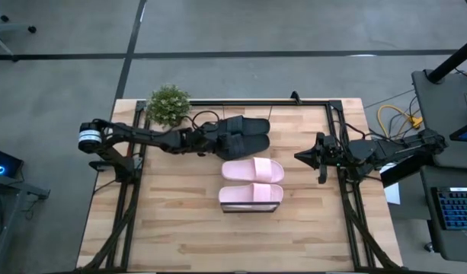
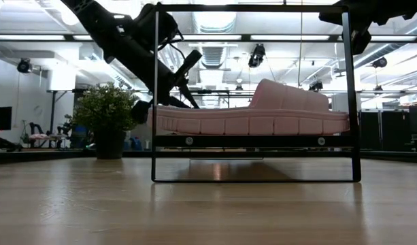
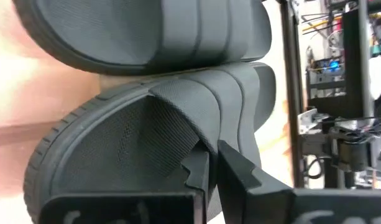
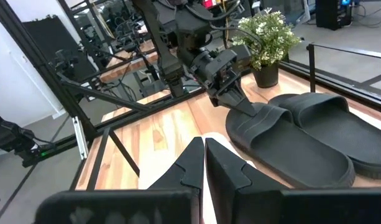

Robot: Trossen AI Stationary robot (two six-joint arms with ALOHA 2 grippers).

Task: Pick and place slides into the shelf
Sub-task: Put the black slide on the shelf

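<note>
Two black slides lie side by side toward the far edge, and two pale pink slides sit just nearer. The nearest pink slide rests sole down on the shelf, a board in a thin dark frame. From above only the shelf's near edge shows under the slides. My left gripper reaches in from the left and is shut on the nearer black slide. My right gripper is shut and hovers right of the pink slides, touching nothing. My left gripper pinches the strap of the nearer black slide at its open-toe edge, one finger under the strap and one finger outside it. It comes slanting down from the table's left. The slide lies level beside the other black slide; whether it is lifted, I cannot tell.
A small potted plant stands at the far left corner, close to my left arm. A dark frame borders the tabletop. Bare wood lies near and left of the pink slides.
</note>
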